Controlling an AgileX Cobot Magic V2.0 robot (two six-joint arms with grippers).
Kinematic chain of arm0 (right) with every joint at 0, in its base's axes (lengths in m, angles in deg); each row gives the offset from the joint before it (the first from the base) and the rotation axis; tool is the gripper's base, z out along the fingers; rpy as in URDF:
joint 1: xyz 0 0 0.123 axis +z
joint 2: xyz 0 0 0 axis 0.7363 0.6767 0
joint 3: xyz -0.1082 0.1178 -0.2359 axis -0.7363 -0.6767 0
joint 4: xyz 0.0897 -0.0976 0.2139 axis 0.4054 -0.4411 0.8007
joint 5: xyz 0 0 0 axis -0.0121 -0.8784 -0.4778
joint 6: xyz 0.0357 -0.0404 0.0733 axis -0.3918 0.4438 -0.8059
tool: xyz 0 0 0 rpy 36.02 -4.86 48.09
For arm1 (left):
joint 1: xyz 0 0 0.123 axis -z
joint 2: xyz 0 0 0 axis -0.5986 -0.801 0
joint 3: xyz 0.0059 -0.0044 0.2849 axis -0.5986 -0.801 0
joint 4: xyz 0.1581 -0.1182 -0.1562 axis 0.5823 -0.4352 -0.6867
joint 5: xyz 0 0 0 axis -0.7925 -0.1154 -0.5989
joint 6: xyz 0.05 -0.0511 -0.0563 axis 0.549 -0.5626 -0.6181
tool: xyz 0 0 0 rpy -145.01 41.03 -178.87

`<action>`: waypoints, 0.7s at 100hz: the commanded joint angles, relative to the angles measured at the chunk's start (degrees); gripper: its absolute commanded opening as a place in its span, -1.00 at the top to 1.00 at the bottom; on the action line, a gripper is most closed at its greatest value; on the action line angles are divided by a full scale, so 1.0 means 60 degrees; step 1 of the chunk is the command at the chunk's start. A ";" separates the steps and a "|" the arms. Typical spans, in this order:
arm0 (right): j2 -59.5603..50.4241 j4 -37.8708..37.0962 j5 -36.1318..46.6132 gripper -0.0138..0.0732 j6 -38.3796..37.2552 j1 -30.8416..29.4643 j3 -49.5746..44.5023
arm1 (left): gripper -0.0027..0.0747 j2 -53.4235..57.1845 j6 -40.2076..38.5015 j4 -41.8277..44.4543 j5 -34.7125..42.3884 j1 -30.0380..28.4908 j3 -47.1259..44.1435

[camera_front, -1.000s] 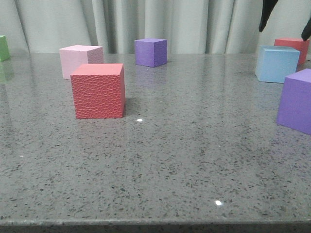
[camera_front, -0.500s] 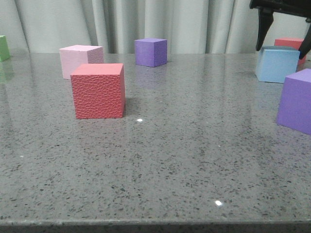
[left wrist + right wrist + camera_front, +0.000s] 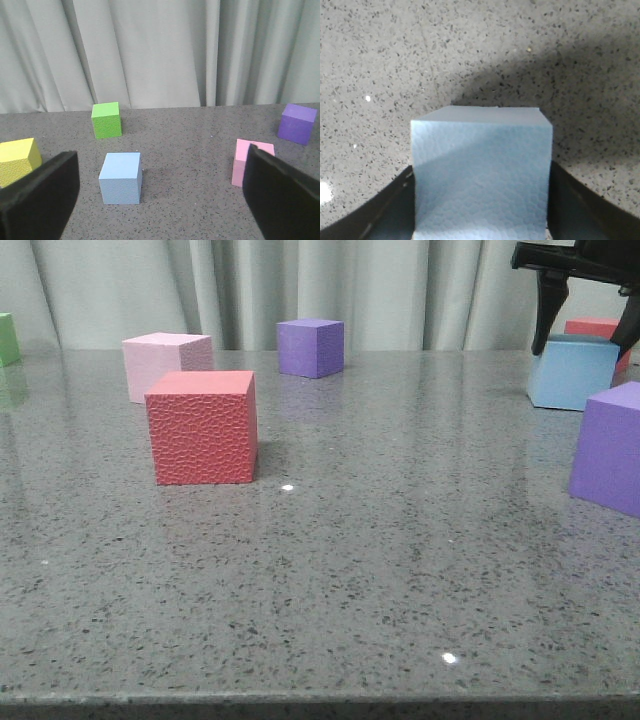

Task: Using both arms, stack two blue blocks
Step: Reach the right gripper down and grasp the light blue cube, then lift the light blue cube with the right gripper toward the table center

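Note:
One light blue block (image 3: 572,370) stands at the far right of the table. My right gripper (image 3: 585,345) has come down over it, one dark finger on each side. In the right wrist view the faintly pebbly blue block (image 3: 481,170) fills the gap and both fingers (image 3: 385,210) press flush on its sides; it rests on the table. The second blue block (image 3: 120,177) stands on the table ahead of my left gripper (image 3: 160,200), nearer its left finger (image 3: 40,200). That gripper is wide open, empty and apart from the block. The left arm is out of the front view.
A red pebbly cube (image 3: 203,427), pink cube (image 3: 165,363), far purple cube (image 3: 311,347), near purple cube (image 3: 610,445), red cube (image 3: 600,330) and green cube (image 3: 8,338) stand on the grey table. Green (image 3: 106,120) and yellow (image 3: 17,160) cubes stand near the left blue block.
My right gripper has come down from above onto the far-right blue block, and its fingers have drawn in against the block's sides. The other cubes have not moved.

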 commanded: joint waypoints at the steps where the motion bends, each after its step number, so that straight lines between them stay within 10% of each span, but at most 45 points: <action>1: -0.0559 -0.0046 0.0143 -0.35 0.0093 -0.0020 0.0295 | -0.73 -0.0041 -0.0032 -0.0098 0.0704 -0.0009 0.0323; 70: -0.0577 -0.0036 -0.1080 -0.35 0.0378 0.0956 0.1840 | -0.73 -0.0041 -0.0032 -0.0098 0.0704 -0.0009 0.0323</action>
